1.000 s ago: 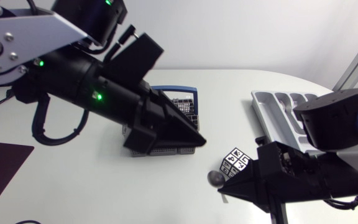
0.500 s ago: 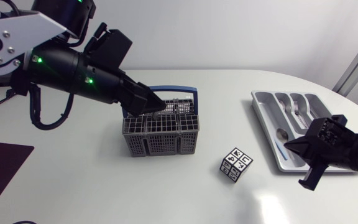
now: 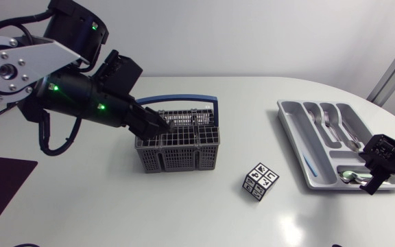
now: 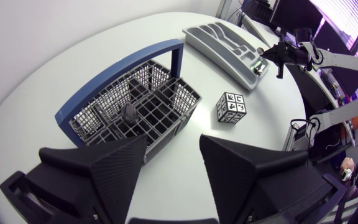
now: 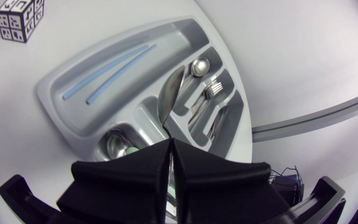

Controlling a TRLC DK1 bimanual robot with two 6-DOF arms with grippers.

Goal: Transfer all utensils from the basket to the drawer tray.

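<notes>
**Left pincer** (image 4: 174, 144), fingers standing apart and empty, is hanging over the grey wire-mesh basket with blue handle (image 4: 166, 124), apparently placed for reaching inside. **Right pincer** (image 5: 169, 146), fingers pressed together, is hovering above the grey moulded plastic drawer tray (image 5: 50, 86). The left wrist view is showing 1 dark utensil (image 4: 129, 114) standing in the basket. In the head view it is showing just beside the left pincer's fingertips.

One basket (image 3: 177, 158), one drawer tray (image 3: 299, 139), one patterned cube (image 3: 260, 181), two blue sticks (image 5: 107, 73).
</notes>
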